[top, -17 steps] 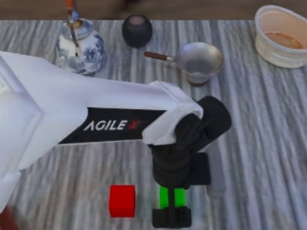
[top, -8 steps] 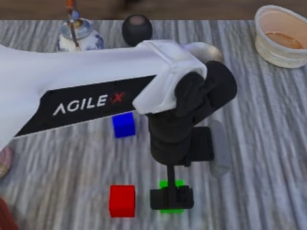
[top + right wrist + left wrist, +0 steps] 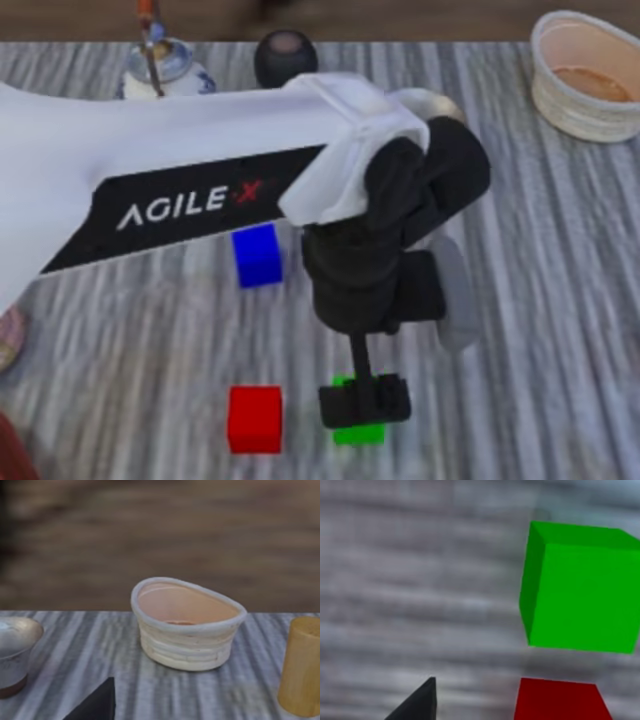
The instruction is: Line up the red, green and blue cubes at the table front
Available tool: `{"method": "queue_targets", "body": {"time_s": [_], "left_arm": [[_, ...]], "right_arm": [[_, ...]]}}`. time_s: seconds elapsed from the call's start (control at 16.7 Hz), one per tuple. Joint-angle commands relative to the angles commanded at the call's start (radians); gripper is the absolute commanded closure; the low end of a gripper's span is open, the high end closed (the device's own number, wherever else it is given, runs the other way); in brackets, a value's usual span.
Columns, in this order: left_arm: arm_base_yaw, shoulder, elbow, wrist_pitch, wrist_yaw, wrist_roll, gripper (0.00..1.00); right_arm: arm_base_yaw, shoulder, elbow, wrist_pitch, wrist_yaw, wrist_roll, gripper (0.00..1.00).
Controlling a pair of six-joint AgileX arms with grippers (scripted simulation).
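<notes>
at the table's [image 3: 560, 300] far right a cream bowl [image 3: 585, 75] sits — left pincer [image 3: 364, 402] over the green cube [image 3: 358, 432], grip unclear.

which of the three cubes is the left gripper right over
The green cube: the left gripper hangs directly above it at the table front. The red cube sits beside it; the blue cube lies farther back.

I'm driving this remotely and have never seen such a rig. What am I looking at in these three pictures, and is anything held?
Two AgileX arms work at a striped grey table. The overhead view shows the white left arm reaching across, its gripper just above the green cube, which sits on the table beside the red cube. The blue cube lies farther back. The left wrist camera sees green and red cubes close up. The right wrist camera faces a pale bowl; that arm is out of the overhead view. Nothing looks held.
</notes>
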Motion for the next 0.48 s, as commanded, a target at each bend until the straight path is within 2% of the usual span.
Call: {"method": "queue_targets", "body": {"time_s": [0.24, 0.48], "left_arm": [[0.065, 0.066, 0.084, -0.027, -0.001, -0.216, 0.00], [0.163, 0.146, 0.184, -0.061, 0.000, -0.525, 0.00]], "right_arm": [[0.000, 0.000, 0.000, 0.000, 0.000, 0.000, 0.00], [0.000, 0.000, 0.000, 0.000, 0.000, 0.000, 0.00]]}}
